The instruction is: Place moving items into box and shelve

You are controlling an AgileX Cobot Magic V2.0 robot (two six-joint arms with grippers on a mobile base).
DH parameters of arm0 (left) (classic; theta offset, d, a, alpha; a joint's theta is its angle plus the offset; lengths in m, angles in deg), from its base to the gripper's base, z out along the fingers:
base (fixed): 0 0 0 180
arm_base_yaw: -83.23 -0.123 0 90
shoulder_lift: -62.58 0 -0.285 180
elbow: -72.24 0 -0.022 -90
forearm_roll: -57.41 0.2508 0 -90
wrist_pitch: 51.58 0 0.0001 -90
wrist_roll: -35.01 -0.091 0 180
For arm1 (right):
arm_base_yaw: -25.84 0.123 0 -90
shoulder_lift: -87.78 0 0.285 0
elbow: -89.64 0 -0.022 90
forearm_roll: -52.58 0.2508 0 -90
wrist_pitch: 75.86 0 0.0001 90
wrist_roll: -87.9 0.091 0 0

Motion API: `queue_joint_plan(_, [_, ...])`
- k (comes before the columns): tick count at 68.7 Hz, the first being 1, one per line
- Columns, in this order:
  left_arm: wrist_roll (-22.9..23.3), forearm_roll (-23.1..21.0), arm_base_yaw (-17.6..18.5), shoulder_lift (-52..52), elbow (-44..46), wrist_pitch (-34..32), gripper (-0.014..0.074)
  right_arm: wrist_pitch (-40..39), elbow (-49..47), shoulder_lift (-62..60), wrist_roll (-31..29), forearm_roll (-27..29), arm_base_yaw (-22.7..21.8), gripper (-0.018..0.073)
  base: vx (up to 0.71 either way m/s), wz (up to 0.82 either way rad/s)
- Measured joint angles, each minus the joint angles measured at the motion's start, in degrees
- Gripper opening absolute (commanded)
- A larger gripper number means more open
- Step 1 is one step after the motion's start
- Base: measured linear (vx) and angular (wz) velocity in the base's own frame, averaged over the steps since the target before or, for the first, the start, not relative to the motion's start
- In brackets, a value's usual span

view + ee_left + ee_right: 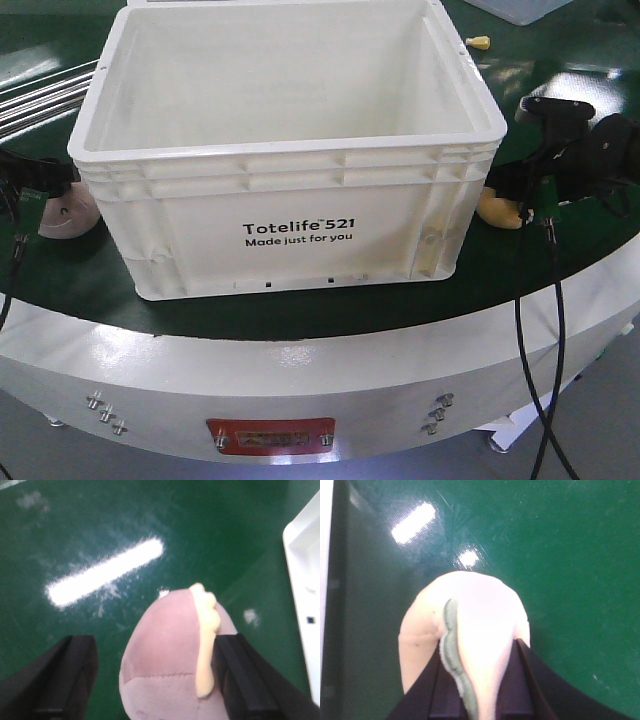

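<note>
Left of the box (300, 225), the left gripper (155, 645) has fingers (70, 675) apart astride the mauve toy (165, 665), needing closure; right of it, the right gripper (480, 670) pinches the yellow toy (480, 610) on the desk (570, 555), likely lifting next.

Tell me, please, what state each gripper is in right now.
Left gripper: open around the mauve plush toy.
Right gripper: closed on the yellow plush toy.

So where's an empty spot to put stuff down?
The white crate is empty inside. The green strip between it and the table edge is bare too. Crowded: mauve plush with left gripper, yellow plush with right gripper, either side.
</note>
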Motion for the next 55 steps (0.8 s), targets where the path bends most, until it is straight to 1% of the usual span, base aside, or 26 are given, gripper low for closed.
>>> queue_joint_plan(5, [0.0,-0.1,0.2,1.4,0.1,-0.7,0.0588,0.0,0.0,0.0,0.0,0.0,0.0,-0.0015,0.00,0.00])
queue_joint_plan(15, [0.1,-0.3,1.9,4.3,0.5,-2.6,0.0571,0.0,0.0,0.0,0.0,0.0,0.0,-0.0015,0.00,0.00])
queue_joint_plan(22, [0.1,-0.4,3.3,5.9,0.7,-3.5,0.0495,0.1,0.0,0.0,0.0,0.0,0.0,-0.0015,0.00,0.00])
queue_joint_plan(30, [0.1,-0.4,4.0,6.6,0.9,-3.9,0.0302,0.1,-0.1,0.0,0.0,0.0,0.0,-0.0015,0.00,0.00])
queue_joint_plan(33, [0.1,-0.4,4.0,6.6,1.0,-3.9,0.0201,0.1,-0.1,0.0,0.0,0.0,0.0,-0.0015,0.00,0.00])
queue_joint_plan(34, [0.1,-0.4,4.0,6.6,1.1,-3.9,0.0184,0.1,-0.1,0.0,0.0,0.0,0.0,-0.0015,0.00,0.00])
queue_joint_plan(35, [0.1,-0.4,4.0,6.6,1.1,-3.8,0.0131,0.1,-0.1,0.0,0.0,0.0,0.0,-0.0015,0.00,0.00])
queue_joint_plan(36, [0.1,-0.4,4.0,6.6,1.1,-3.8,0.0113,0.1,-0.1,0.0,0.0,0.0,0.0,-0.0015,0.00,0.00])
queue_joint_plan(39, [0.1,-0.4,4.0,6.6,1.1,-3.7,0.0012,0.1,-0.1,0.0,0.0,0.0,0.0,-0.0015,0.00,0.00])
queue_joint_plan(41, [0.1,-0.4,4.0,6.6,1.1,-3.7,-0.0032,0.1,-0.1,0.0,0.0,0.0,0.0,-0.0015,0.00,0.00])
queue_joint_plan(55, [0.1,-0.4,4.0,6.6,1.1,-3.5,-0.0029,0.1,-0.1,0.0,0.0,-0.1,0.0,-0.0015,0.00,0.00])
